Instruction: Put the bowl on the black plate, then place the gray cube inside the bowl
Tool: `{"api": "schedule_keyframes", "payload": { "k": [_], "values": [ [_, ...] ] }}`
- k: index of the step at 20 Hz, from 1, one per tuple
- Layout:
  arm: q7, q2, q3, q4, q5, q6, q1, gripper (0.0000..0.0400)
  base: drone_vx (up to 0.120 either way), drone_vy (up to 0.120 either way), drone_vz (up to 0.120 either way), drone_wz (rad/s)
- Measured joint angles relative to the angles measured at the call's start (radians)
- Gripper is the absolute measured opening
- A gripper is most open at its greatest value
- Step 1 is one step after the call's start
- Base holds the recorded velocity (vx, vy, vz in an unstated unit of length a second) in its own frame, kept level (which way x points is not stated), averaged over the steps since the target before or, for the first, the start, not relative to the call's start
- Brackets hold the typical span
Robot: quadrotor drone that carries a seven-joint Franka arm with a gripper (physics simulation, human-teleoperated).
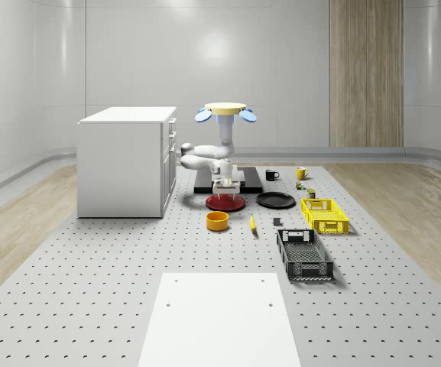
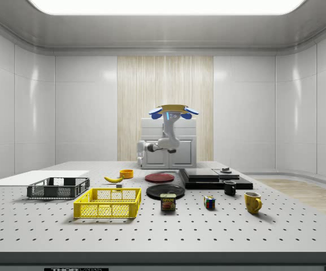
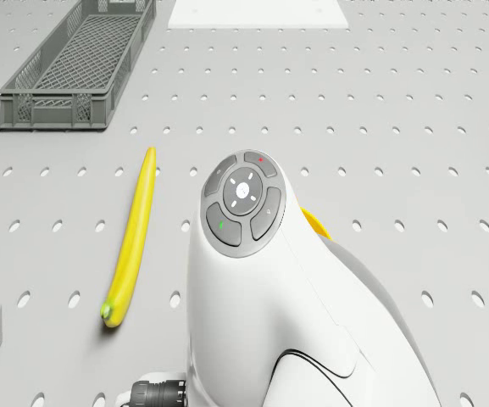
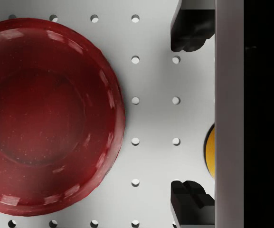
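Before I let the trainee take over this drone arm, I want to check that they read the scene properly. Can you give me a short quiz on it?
1. True or false: the bowl already sits on the black plate.
2. The drone hovers beside the white cabinet. Its gripper hangs over: A) the table just beside the red plate; B) the bowl; C) the black plate.
3. Fill in: the gripper's fingers are ___, with nothing between them.

Key: 1 false; 2 A; 3 open.
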Motion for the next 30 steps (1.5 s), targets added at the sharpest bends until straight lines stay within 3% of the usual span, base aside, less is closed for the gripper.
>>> {"api": "schedule_keyframes", "payload": {
  "k": [10,16,25,30],
  "values": [
    [0.003,-0.015,0.002,0.001,0.006,0.014,-0.003,0.0400,0.120,0.000,0.000,0.000],
    [0.004,-0.024,0.004,0.001,0.010,0.022,-0.005,0.0400,0.120,0.000,-0.100,0.000],
    [0.006,-0.035,0.005,0.001,0.014,0.032,-0.008,0.0400,0.120,0.027,0.000,0.000],
    [0.006,-0.042,-0.015,0.005,-0.004,0.045,-0.010,0.0400,0.000,0.000,0.000,0.000]
  ]
}}
